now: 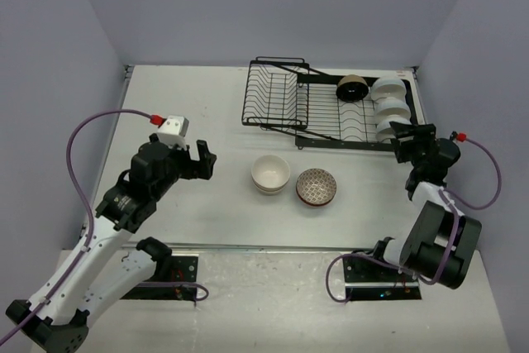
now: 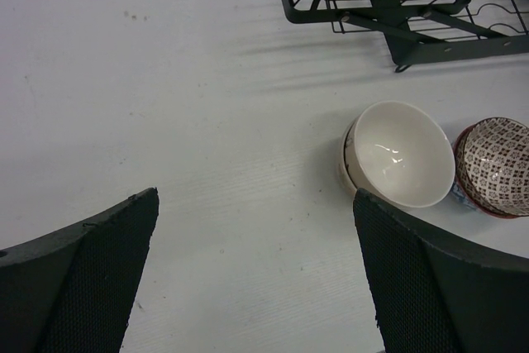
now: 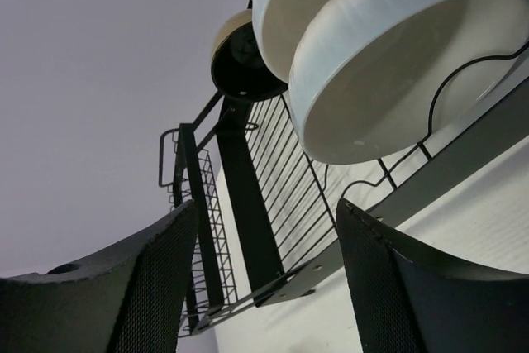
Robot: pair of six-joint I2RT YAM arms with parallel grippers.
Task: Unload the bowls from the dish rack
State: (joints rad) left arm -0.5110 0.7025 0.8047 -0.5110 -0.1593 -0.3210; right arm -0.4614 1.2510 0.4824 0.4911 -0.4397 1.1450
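White table (image 1: pixel 182 105) (a few faint specks are seen in the left wrist view), enclosed on three sides by plain lavender walls (image 1: pixel 273 6).

Black wire dish rack (image 1: pixel 277 97) holds three white bowls (image 1: pixel 388 109) and black-inside bowl (image 1: pixel 353 88), all on edge. Cream bowl (image 1: pixel 270 173) and reddish patterned bowl (image 1: pixel 316 187) sit upright on table in front.

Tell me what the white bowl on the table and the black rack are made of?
The white bowl looks like glazed ceramic: it is smooth, with a bright shiny spot inside. The rack is probably metal wire with a black coating: thin bent rods and flat bars, dull rather than shiny.
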